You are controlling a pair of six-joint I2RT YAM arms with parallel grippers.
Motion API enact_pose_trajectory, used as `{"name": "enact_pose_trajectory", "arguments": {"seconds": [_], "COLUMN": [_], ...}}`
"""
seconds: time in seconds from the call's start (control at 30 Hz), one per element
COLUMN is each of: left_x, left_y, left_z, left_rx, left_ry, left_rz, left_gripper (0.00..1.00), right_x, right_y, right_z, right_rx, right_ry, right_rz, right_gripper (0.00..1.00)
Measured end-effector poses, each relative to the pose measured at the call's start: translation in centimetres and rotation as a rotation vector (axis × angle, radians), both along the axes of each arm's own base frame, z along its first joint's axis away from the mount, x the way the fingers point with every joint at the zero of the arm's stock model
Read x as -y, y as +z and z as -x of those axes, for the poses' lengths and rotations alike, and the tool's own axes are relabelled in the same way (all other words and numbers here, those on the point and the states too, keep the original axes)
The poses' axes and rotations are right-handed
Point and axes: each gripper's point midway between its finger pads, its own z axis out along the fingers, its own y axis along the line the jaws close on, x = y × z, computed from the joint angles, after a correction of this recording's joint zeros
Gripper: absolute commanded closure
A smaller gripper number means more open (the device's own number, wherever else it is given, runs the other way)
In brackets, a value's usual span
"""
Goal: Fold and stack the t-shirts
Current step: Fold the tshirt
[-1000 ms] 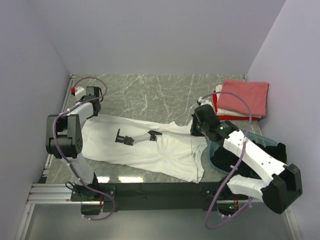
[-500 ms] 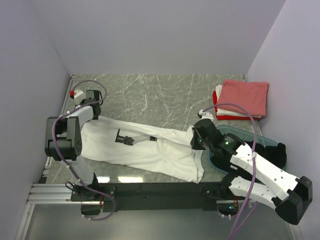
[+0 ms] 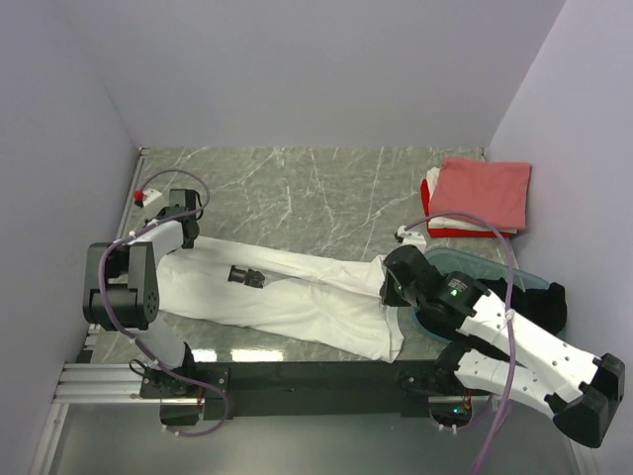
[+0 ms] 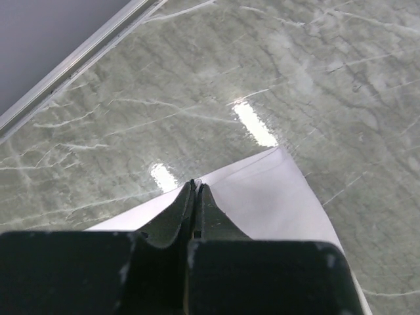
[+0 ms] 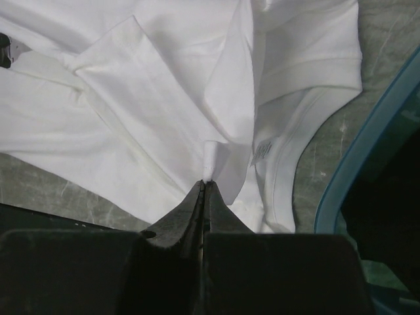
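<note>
Large white t-shirt (image 3: 316, 302) lies across the middle of the top view, drawn into a long narrow band running left to right on the desk (image 3: 316, 183). The cloth is soft and matte, with shallow creases and overlapping folds. A small patch of its dark graphic (image 3: 245, 276) shows left of centre.

Desk surface is grey-green stone pattern with pale veins, glossy enough to throw back light glare.

Left end effector (image 4: 197, 188): its dark wedge-shaped fingers are pressed together, pinching the white t-shirt's edge near a pointed corner at the band's left end. That corner lies flat and smooth on the stone.

Right end effector (image 5: 204, 185): its fingers meet on a small raised pleat of the same shirt at the band's right end. Around it we note a stitched hem band and a small sewn label (image 5: 261, 152).

In the upper right of the top view sits a squared, folded salmon-pink t-shirt (image 3: 482, 190) on top of a red t-shirt (image 3: 463, 233), with white cloth (image 3: 432, 188) peeping out at the stack's left edge.

Lower right: a translucent teal tub (image 3: 473, 262) with a curved rim, and a black t-shirt (image 3: 550, 302) bunched at it.
</note>
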Motion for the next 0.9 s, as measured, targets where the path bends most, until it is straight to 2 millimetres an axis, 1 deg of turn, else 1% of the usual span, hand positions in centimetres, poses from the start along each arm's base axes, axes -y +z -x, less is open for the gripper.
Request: {"name": "enact_pose_trajectory", "arguments": {"seconds": [0.2,0.27,0.3,0.37,0.4,0.47,0.5,0.6,0.63,0.7,0.73,0.8,0.83,0.9], "left_x": [-0.2,-0.3,-0.3,-0.4,-0.5,-0.8,-1.0,-1.4,-1.5,-1.5,-1.4,-1.3,-1.1,-0.6], "left_y": [0.2,0.3,0.4,0.5,0.5,0.8,1.0,2.4,3.0,4.7,5.4,7.1,7.9,8.8], "left_z": [0.8,1.1,1.2,1.6,1.9,2.9,3.5,4.7,4.9,5.0,5.0,4.9,4.9,4.6], "left_rx": [0.009,0.016,0.017,0.024,0.031,0.046,0.059,0.108,0.129,0.194,0.218,0.280,0.308,0.346], "left_ry": [0.022,0.030,0.033,0.047,0.059,0.082,0.097,0.128,0.134,0.140,0.140,0.134,0.128,0.109], "left_rz": [-0.007,-0.009,-0.009,-0.007,-0.007,-0.008,-0.007,-0.009,-0.010,-0.007,-0.006,-0.002,0.002,0.019], "left_gripper": [0.99,0.93,0.80,0.60,0.46,0.33,0.24,0.16,0.15,0.13,0.12,0.11,0.10,0.09], "right_x": [0.0,0.0,0.0,0.0,-0.1,-0.2,-0.2,-0.2,-0.3,-0.4,-0.4,-0.5,-0.5,-0.4], "right_y": [-0.6,-0.9,-1.0,-1.2,-1.3,-1.4,-1.5,-1.7,-1.8,-2.0,-2.1,-2.4,-2.5,-3.0], "right_z": [0.8,1.0,1.1,1.2,1.2,1.4,1.5,1.7,1.8,2.1,2.2,2.5,2.7,3.0], "right_rx": [-0.013,-0.019,-0.022,-0.025,-0.027,-0.032,-0.034,-0.040,-0.042,-0.048,-0.052,-0.062,-0.067,-0.080], "right_ry": [0.006,0.006,0.006,0.006,0.006,0.008,0.010,0.013,0.014,0.016,0.017,0.015,0.017,0.018], "right_rz": [0.002,0.004,0.006,0.013,0.017,0.022,0.025,0.038,0.042,0.046,0.049,0.058,0.066,0.089], "right_gripper": [1.00,1.00,1.00,1.00,1.00,1.00,1.00,1.00,1.00,0.93,0.80,0.66,0.56,0.48]}}
